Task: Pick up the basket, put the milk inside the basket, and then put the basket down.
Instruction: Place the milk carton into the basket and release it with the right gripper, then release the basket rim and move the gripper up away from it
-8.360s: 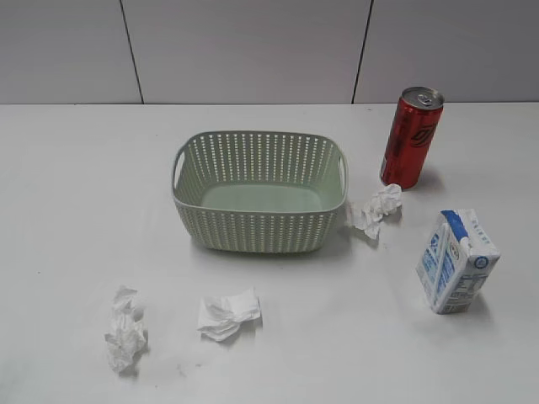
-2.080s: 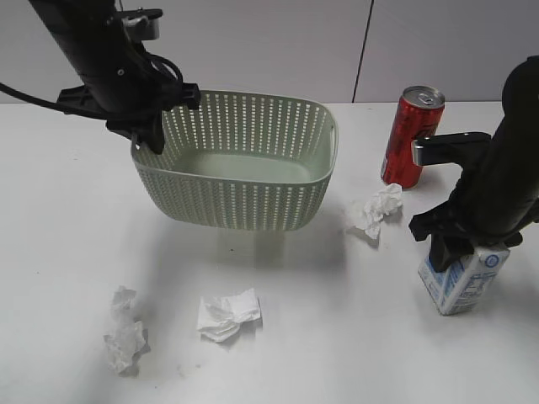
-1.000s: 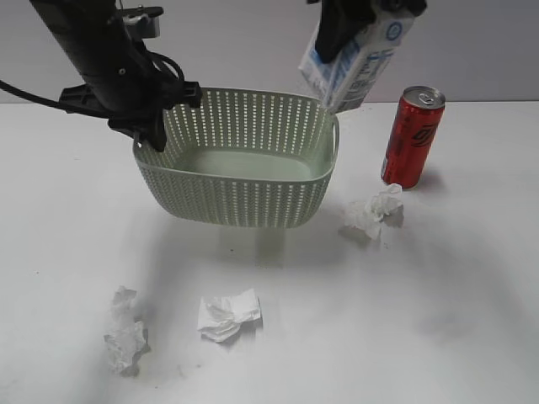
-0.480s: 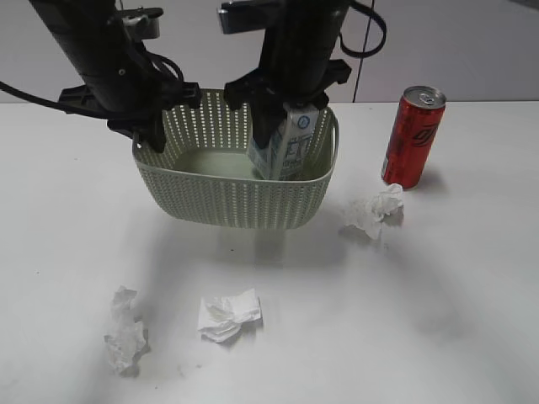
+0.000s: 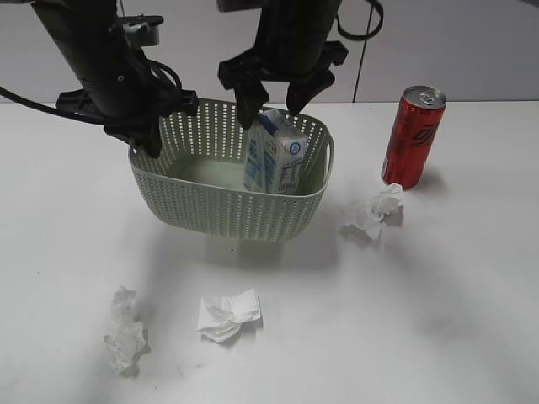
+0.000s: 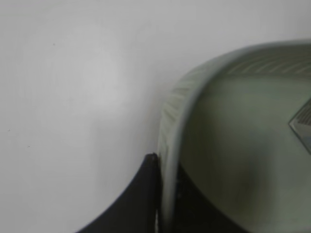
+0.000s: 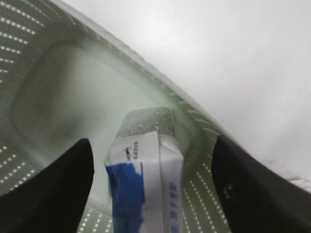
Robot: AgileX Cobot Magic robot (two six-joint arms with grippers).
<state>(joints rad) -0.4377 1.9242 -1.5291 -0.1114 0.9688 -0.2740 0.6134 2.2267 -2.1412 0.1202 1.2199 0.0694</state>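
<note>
The pale green basket hangs tilted above the table, its left rim pinched by my left gripper. In the left wrist view the rim runs between the dark jaws. The white and blue milk carton stands inside the basket at its right end. My right gripper is open just above the carton, its fingers spread apart on both sides and not touching it. In the right wrist view the carton sits between the open fingers on the basket floor.
A red drink can stands on the white table at the right. A crumpled tissue lies beside the basket's right end. Two more tissues lie in front of the basket.
My right gripper lowered the milk into the basket, opened and let it go, then rose slightly. The basket sank a little at its right end. The left gripper kept its hold.
</note>
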